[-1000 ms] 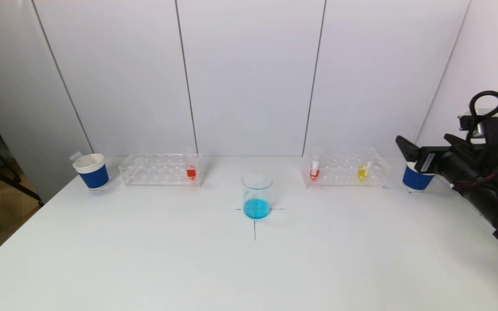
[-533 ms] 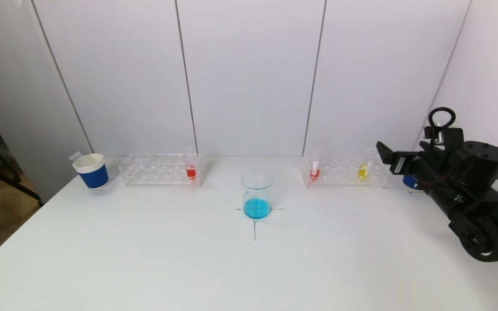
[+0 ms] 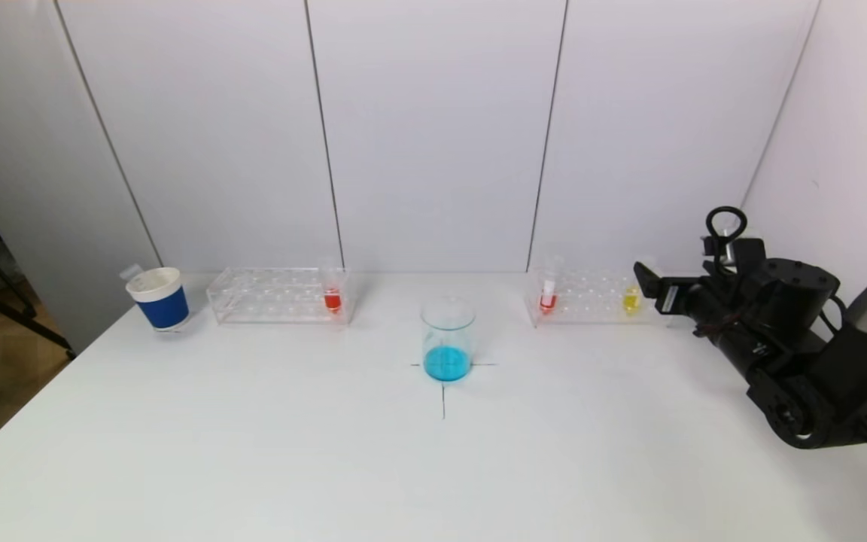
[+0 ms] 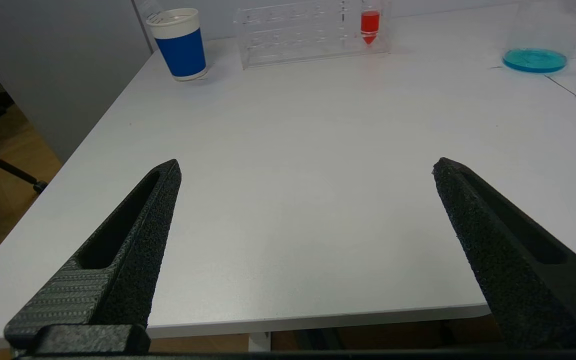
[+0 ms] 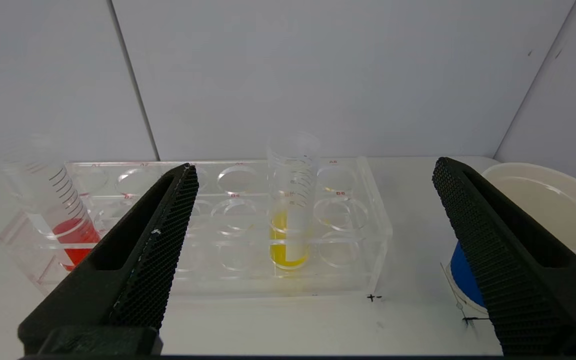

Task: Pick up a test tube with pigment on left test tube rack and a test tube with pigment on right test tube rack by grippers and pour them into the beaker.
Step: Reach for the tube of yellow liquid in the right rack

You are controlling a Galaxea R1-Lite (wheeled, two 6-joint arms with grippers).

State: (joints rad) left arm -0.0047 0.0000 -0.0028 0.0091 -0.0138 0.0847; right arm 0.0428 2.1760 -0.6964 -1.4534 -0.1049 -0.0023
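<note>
Two wide-open, empty claws: right claw (image 5: 313, 170) faces the yellow tube (image 5: 290, 220) just ahead, approaching; next it must advance and close. Left claw (image 4: 305, 167) waits far from its rack (image 4: 313, 30).

Head overhead, wrists low — sharing table (image 3: 253, 452)

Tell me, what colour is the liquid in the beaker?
Blue, in the beaker; the head view shows it best.
</note>
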